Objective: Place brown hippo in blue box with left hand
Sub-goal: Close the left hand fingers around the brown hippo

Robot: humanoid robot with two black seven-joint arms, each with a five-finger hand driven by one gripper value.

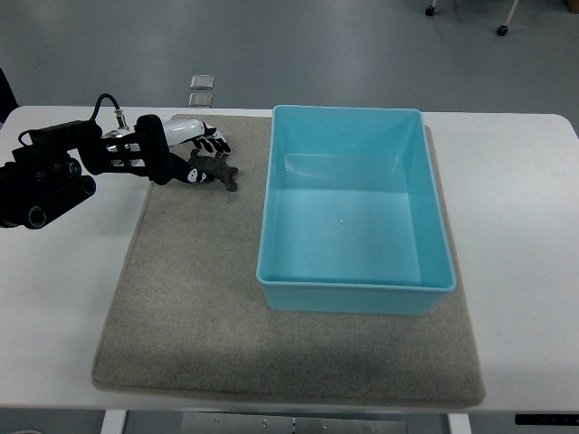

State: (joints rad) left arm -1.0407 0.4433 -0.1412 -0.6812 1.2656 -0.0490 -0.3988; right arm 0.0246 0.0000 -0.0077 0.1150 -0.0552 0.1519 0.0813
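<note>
Left of the blue box (353, 208), left hand (194, 149) open around brown hippo (213, 170), lengthwise left-right.

1. A grey felt mat (199, 316) is lying flat across the middle of the white table (516, 208).
2. Two small square floor plates (201, 89) are sitting on the grey floor (317, 45) just beyond the table's far edge.
3. Caster wheels (501, 30) are showing at the top right.

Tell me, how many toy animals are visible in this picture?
1: the brown hippo at the grey mat's far left corner, between the left hand's open fingers. The blue box looks empty.
</note>
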